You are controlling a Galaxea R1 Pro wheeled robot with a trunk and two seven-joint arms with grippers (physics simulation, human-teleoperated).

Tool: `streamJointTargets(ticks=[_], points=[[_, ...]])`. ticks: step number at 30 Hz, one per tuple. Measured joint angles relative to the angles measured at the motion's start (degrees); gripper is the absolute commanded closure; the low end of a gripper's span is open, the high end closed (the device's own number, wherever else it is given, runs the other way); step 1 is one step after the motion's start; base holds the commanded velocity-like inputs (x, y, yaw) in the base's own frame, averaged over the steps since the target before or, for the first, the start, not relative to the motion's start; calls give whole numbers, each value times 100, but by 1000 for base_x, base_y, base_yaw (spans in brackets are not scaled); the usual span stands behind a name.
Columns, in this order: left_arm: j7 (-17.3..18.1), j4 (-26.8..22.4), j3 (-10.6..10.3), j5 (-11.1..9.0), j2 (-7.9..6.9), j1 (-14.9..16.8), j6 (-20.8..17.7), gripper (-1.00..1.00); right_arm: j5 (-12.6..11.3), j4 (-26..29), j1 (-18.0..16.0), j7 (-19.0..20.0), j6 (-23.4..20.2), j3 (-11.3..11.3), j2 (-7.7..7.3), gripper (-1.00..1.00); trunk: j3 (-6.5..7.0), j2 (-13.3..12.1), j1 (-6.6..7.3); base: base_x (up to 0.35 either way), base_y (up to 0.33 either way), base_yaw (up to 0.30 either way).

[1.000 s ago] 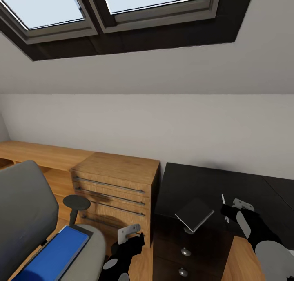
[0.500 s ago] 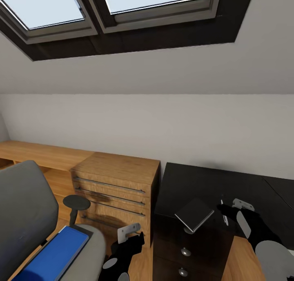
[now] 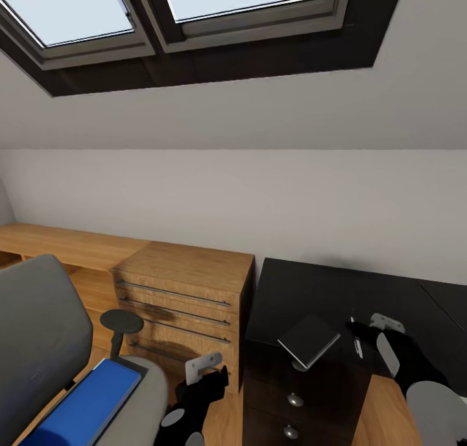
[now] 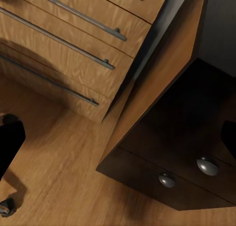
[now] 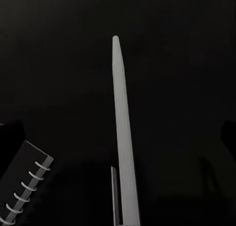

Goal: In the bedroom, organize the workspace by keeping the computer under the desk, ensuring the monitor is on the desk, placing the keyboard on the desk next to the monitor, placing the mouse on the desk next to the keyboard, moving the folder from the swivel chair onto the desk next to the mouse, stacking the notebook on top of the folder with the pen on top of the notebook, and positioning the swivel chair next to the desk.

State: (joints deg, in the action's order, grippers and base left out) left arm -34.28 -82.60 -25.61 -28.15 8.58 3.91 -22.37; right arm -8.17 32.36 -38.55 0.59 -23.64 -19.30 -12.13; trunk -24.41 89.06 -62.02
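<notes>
Right gripper (image 3: 360,334) sits low over the desk (image 3: 311,290) near its front edge. The pen (image 3: 357,346) lies between its fingers; whether they pinch it or stand spread, I cannot tell, since the dark fingers merge with the black top. Right wrist view: pen (image 5: 124,137) runs lengthwise between two dark finger edges at the frame sides, over the glossy black top, with the notebook (image 5: 22,179) and its white spiral at one corner.

Head view: notebook (image 3: 309,340) overhangs the desk's front edge, just beside the pen. Folder (image 3: 87,404) lies flat on the swivel chair (image 3: 39,342) seat.

Left gripper (image 3: 206,376) hangs off the desk between chair and drawer unit (image 3: 298,394); jaws' state cannot be told. Left wrist view shows wood floor (image 4: 59,186), the wooden dresser (image 4: 73,48) and two silver knobs (image 4: 207,166).

Desk top behind the notebook lies bare.
</notes>
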Motion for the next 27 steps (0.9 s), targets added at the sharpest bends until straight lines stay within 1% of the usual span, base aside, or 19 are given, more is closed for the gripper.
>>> streamJointTargets(ticks=[1,2,5,6,7,8,13,18,19,23,24,25,27], points=[[1,-7,-3,0,-22,0,0,-100,-6,121,0,-1,-45,-7,0,-100,0,0,0,0,0,0],[1,-13,-5,0,-43,-1,0,-100,-20,349,-1,-2,-214,-19,-1,-100,0,0,0,0,0,0],[2,-17,-6,0,-54,-1,0,-100,-32,629,3,1,-504,-34,-1,-100,0,0,0,0,0,0],[2,-18,-7,0,-60,-1,0,-100,-45,887,7,6,-817,-47,-1,-100,0,0,0,0,0,0],[2,-19,-7,0,-61,-1,0,-100,-47,976,10,9,-924,-50,1,-100,0,0,0,0,0,0],[2,-19,-7,0,-64,-1,0,-100,-84,1283,19,16,-1279,-54,11,-100,0,0,0,0,0,0],[2,-20,-7,0,-65,-1,0,-100,-214,1499,33,13,-1504,-52,16,-100,0,0,0,0,0,0],[2,-20,-7,0,-65,-1,0,-100,-251,1562,35,13,-1559,-48,23,-100,0,0,0,0,0,0],[2,-20,-8,0,-65,-1,0,-100,-276,1736,36,12,-1786,-46,50,-100,0,0,0,0,0,0],[2,-20,-7,0,-66,-1,0,-100,-273,1847,36,12,-1870,-52,81,-100,0,0,0,0,0,0],[2,-20,-7,0,-66,-1,0,-100,-276,1877,36,12,-1895,-53,90,-100,0,0,0,0,0,206],[-1,-14,-12,7,-108,-2,0,-100,-264,1913,36,4,-1929,-54,184,-100,0,0,0,0,0,220],[1,-14,-13,7,-148,-2,0,-100,-247,1919,35,0,-1931,-55,223,-100,0,0,0,0,0,244]])
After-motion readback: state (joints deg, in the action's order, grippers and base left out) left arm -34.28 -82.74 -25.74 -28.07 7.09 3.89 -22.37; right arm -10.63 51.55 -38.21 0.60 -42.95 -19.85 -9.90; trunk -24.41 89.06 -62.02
